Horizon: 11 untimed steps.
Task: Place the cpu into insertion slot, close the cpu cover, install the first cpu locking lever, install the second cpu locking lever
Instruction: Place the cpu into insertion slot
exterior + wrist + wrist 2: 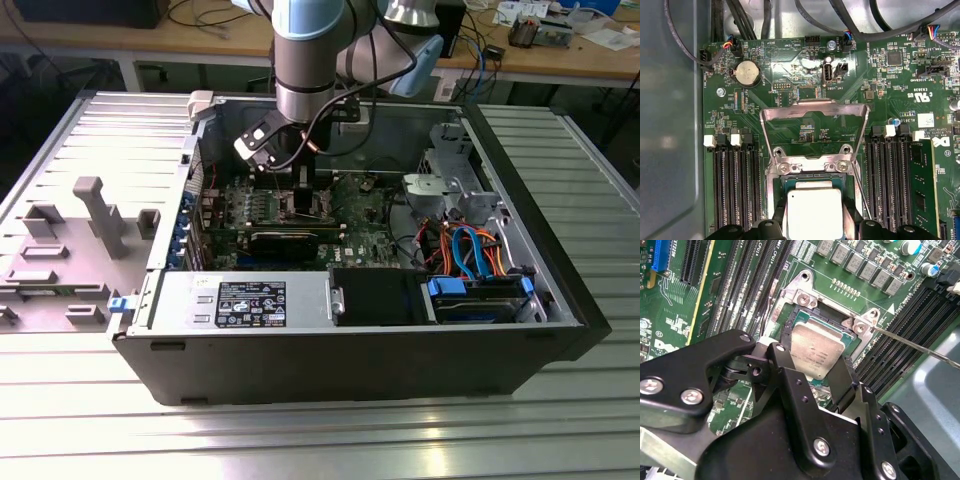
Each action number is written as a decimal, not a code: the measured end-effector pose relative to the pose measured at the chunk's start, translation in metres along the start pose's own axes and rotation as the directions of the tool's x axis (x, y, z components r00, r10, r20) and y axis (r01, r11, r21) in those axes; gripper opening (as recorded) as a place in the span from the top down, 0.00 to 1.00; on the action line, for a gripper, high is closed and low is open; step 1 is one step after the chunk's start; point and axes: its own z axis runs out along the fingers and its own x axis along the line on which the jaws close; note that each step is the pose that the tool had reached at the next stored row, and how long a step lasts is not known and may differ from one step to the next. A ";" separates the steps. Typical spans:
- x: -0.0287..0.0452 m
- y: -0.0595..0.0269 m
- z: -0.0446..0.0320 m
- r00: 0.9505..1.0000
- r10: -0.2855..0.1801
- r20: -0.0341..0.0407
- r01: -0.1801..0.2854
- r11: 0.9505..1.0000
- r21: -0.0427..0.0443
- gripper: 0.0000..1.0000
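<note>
The gripper (pixel 815 371) is closed only as far as the cpu (pixel 817 350) allows, its two fingers (pixel 786 367) pressing opposite edges of the chip. The cpu sits low over the insertion slot (pixel 810 316), mid-motherboard (pixel 880 80) between the memory slots (pixel 735 185), well in from the board's edges; whether it is fully seated cannot be told. The cpu cover (pixel 812 108) stands hinged open and a locking lever (pixel 912 343) is raised, so placing looks nearly done, with the cover and both levers left to do

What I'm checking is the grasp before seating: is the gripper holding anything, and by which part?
The gripper appears to hold the cpu, its fingers closed on two opposite side edges of the chip.
</note>
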 end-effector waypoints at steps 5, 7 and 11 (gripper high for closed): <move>0.0002 0.0001 0.0005 1.000 0.000 -0.001 0.000 1.000 -0.001 0.45; 0.0000 0.0000 0.0002 1.000 0.000 0.000 0.000 1.000 0.000 0.40; 0.0001 0.0003 -0.0046 1.000 0.000 0.000 0.000 1.000 0.003 0.40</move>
